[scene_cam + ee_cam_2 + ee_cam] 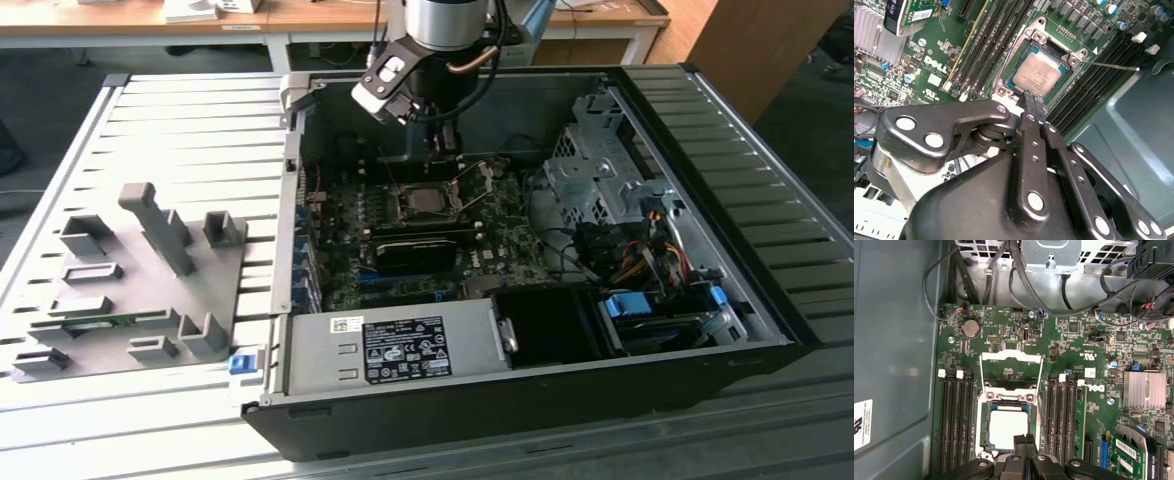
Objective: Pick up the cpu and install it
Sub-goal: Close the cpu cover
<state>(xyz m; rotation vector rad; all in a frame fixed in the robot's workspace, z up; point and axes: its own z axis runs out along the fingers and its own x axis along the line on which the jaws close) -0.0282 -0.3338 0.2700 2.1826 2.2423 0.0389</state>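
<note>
The cpu (1041, 75), a small square chip with a silver-grey metal top, lies flat in the motherboard socket (1004, 82). It also appears in the first wrist view as the cpu (1006, 427), with the socket's metal load plate (1011, 371) swung open beyond it. My gripper (1031, 97) hangs over the chip's edge, its two black fingers pressed together with nothing between them. In the exterior view my gripper (431, 140) reaches down into the open computer case (534, 400), just behind the socket (424, 202). Whether the fingertips touch the chip cannot be told.
Black memory slots (956, 425) flank the socket. A thin retention lever (1114, 65) sticks out beside it. A finned heatsink (1144, 389), cables (974, 270) and a drive cage (601, 170) crowd the case. A grey fixture tray (134, 290) lies at the exterior view's left.
</note>
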